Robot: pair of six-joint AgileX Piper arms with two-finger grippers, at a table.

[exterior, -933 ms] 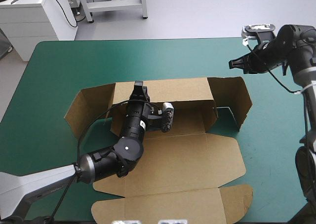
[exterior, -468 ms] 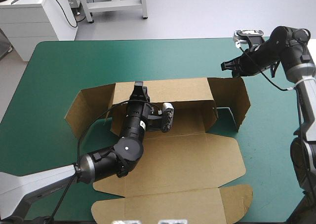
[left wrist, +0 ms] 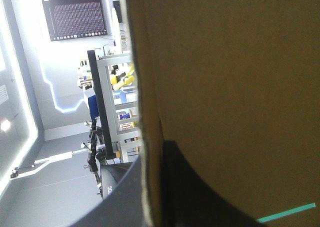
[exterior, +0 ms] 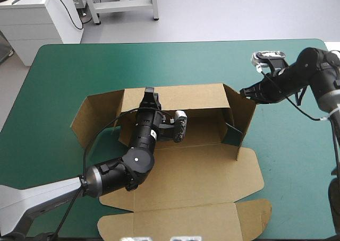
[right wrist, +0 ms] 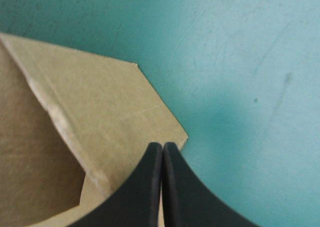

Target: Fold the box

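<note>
Right claw (exterior: 245, 91) reached box (exterior: 202, 172), contact unclear

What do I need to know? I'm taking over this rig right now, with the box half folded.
The left gripper has its fingers shut on the rear wall of the box, which stands upright.
The right gripper has its fingers shut and empty, tip at the outer face of the right side flap.
Done: rear wall raised, right side flap angled inward.
Left to do: the left side flap splays outward; the front panels lie flat on the table.
</note>
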